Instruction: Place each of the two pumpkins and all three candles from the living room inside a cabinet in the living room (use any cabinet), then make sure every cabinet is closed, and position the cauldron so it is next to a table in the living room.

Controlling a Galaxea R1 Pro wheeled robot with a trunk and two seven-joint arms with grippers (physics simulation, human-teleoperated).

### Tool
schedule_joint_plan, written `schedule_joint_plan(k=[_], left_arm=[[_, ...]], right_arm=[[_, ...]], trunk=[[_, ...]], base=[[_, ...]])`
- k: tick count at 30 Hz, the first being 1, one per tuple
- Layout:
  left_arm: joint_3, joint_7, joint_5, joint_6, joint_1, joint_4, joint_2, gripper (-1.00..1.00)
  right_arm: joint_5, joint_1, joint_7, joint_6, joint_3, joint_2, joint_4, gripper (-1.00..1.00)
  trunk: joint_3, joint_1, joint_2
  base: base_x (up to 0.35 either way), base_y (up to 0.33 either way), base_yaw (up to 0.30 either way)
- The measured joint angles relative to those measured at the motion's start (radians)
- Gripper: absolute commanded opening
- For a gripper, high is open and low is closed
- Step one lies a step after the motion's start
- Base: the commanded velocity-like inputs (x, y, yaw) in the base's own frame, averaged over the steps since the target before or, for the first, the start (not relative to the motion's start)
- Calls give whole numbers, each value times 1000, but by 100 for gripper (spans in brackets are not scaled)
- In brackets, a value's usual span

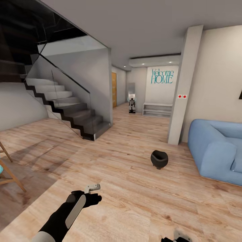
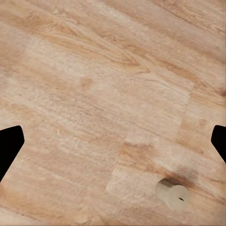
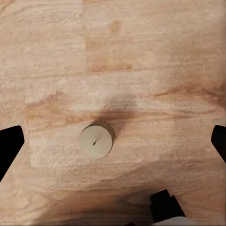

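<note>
A candle [image 3: 96, 140] stands upright on the plank floor [image 3: 141, 56] directly under the right tool [image 3: 113, 141], whose jaws are spread wide and empty, well clear of it. The left tool [image 2: 113, 141] is equally wide and empty, with the candle off-centre beyond it. A careless descent could tip the stub and roll it away. The cauldron [image 1: 159, 159] sits farther out, near the blue sofa [image 1: 215, 151].

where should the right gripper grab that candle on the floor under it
Grip the candle across its round side wall, coming straight down from above. It stands upright on the plank floor, wick slit facing up, between the right gripper's open fingers, so any pair of opposite sides would likely work.
</note>
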Motion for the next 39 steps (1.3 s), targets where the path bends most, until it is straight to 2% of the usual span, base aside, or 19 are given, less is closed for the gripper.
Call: schedule_joint_plan(k=[3,9,24,28,34,39], left_arm=[[0,-1,0,-1,0,6,0,100],[0,-1,0,-2,-1,3,0,100],[3,0,0,-2,-1,-1,0,100],[3,-1,0,-1,-1,-1,1,100],[4,-1,1,-1,0,-3,2,100],[4,-1,2,-1,0,-4,2,100]], right_arm=[[0,0,0,-2,-1,-1,32,100],[-3,0,-1,-54,-2,-1,70,100],[0,0,0,-70,6,6,73,100],[0,0,0,-70,26,12,73,100],[1,0,2,-70,86,40,72,100],[1,0,2,-71,97,44,71,100]], trunk=[[-9,12,-21],[-28,35,-63],[-75,92,-168],[-88,107,-196],[-107,130,-238],[-122,150,-273]], base=[[0,0,0],[0,0,0],[0,0,0],[0,0,0],[0,0,0],[0,0,0]])
